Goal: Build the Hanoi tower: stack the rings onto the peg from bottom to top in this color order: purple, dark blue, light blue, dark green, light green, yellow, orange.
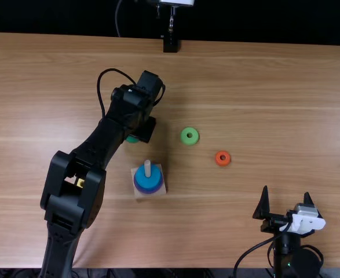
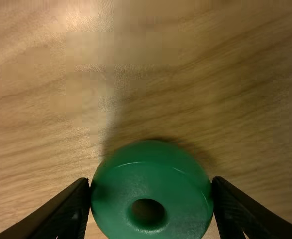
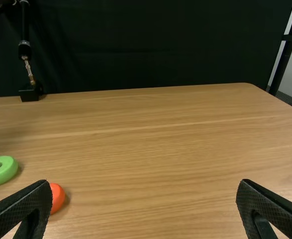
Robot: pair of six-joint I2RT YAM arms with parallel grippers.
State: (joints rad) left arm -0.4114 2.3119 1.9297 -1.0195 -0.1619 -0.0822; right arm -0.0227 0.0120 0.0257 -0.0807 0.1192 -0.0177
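My left gripper (image 1: 143, 130) is over the table beyond the base, with the dark green ring (image 1: 132, 139) partly hidden under it. In the left wrist view the gripper (image 2: 151, 183) is shut on the dark green ring (image 2: 150, 172), one finger against each side. The square wooden base (image 1: 142, 195) holds a peg (image 1: 147, 168) with a light blue ring (image 1: 149, 180) on top and darker blue-purple beneath. A light green ring (image 1: 189, 136) and an orange ring (image 1: 223, 158) lie flat. Bits of yellow (image 1: 80, 182) show behind the left arm. The right gripper (image 1: 286, 194) stands open at near right.
The left arm stretches over the table's left part, close beside the base. In the right wrist view, the light green ring (image 3: 0, 170) and orange ring (image 3: 57, 197) lie beyond the right gripper (image 3: 145, 185). A black stand (image 1: 171, 45) is at the far edge.
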